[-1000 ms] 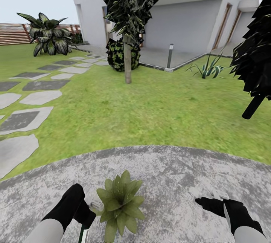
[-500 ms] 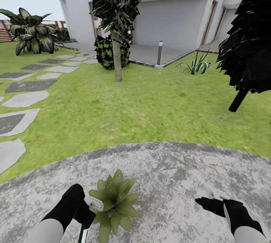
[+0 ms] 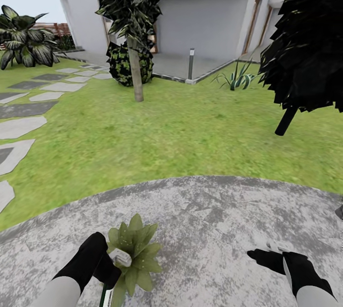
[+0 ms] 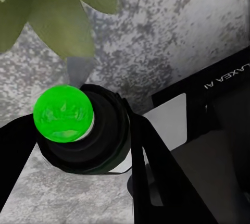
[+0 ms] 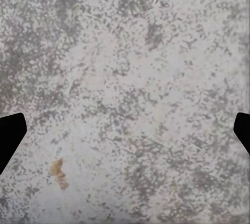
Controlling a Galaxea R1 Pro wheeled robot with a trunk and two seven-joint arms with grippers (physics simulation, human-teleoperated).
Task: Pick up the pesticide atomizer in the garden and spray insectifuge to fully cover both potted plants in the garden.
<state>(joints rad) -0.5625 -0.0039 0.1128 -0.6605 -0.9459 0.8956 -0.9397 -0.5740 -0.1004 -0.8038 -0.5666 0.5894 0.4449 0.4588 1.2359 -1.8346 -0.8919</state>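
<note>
The left tool (image 3: pixel 110 269) is closed around the pesticide atomizer (image 3: pixel 119 260). The bottle's white top sticks up just past the black fingers. In the left wrist view the bottle (image 4: pixel 86 130) looks dark and round, with a bright green ball on top, and it sits between the tool's black fingers (image 4: pixel 151 166).

The potted plant (image 3: pixel 131 252) is right beside the bottle. Its green leaves touch the bottle's white top in the head view. Its pot is hidden under the leaves. The plant stands on the round grey patio (image 3: pixel 214 216).

The right tool (image 3: pixel 262 255) is well apart from the plant, low over the patio. Its fingers are spread wide and hold nothing. Behind the patio lies the green lawn (image 3: pixel 181 131).
</note>
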